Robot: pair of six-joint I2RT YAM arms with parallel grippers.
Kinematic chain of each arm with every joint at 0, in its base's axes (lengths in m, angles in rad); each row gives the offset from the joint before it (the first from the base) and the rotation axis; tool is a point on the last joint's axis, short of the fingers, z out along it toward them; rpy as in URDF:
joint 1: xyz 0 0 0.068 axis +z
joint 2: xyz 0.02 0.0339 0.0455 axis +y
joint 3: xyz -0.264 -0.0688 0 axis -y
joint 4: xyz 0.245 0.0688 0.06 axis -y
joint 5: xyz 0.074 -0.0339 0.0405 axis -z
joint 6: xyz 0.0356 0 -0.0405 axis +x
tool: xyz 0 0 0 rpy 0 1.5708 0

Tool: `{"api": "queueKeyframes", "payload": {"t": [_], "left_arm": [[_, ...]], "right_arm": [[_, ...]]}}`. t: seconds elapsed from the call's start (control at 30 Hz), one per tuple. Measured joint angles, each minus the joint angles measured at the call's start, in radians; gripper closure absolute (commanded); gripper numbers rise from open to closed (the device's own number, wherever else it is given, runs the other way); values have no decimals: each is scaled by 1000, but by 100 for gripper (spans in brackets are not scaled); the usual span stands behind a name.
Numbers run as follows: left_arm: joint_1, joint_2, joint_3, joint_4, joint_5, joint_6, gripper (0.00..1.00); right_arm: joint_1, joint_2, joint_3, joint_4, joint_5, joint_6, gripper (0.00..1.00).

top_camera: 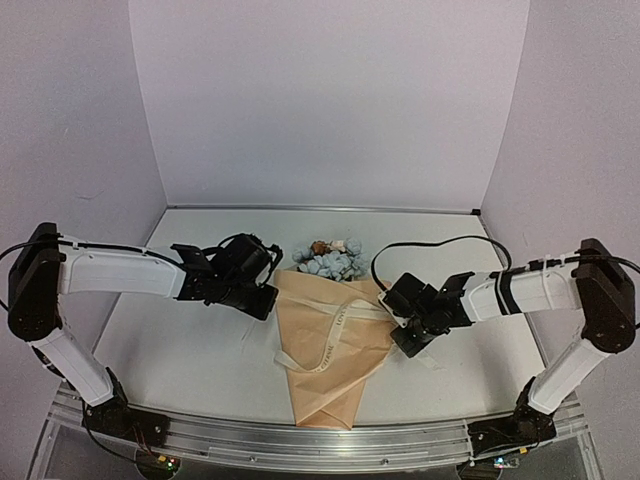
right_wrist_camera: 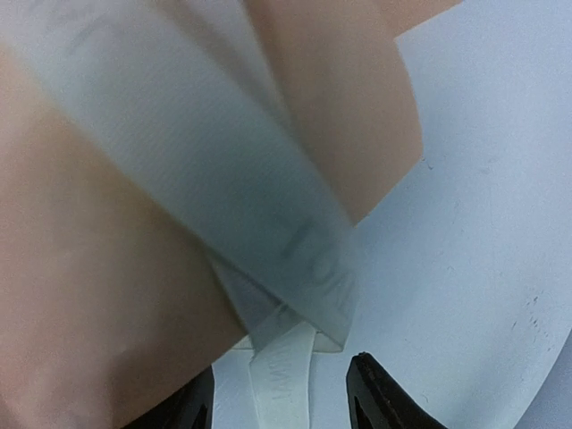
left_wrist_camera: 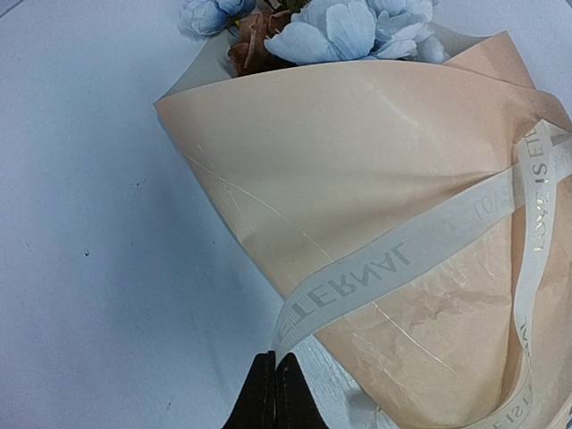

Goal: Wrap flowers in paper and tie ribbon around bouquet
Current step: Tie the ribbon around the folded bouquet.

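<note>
Nearest the arms lies the pointed end of the bouquet (top_camera: 325, 375), mid-table, with the flowers (top_camera: 332, 262) at its far end. At its left edge, the left gripper (left_wrist_camera: 272, 371) is pinched tight on one end of the ribbon (left_wrist_camera: 393, 264), which crosses the bouquet. At the right edge, the right gripper (right_wrist_camera: 281, 398) stands partly open, with crossed ribbon strands between its fingers.

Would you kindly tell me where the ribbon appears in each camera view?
Top external: the ribbon loops across the picture's centre.
Left wrist: ribbon runs diagonally, bottom centre to right edge.
Right wrist: ribbon, blurred, fills the middle.
Shared landmark: the tan paper beneath it.
</note>
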Motion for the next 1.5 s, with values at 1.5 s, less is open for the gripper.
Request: {"api": "queueKeyframes", "payload": {"t": [1.5], "left_arm": [[123,-24,-78,-97,-44,-165,100]], "right_arm": [[-174,-231,-205,-46,-120,187,100]]}}
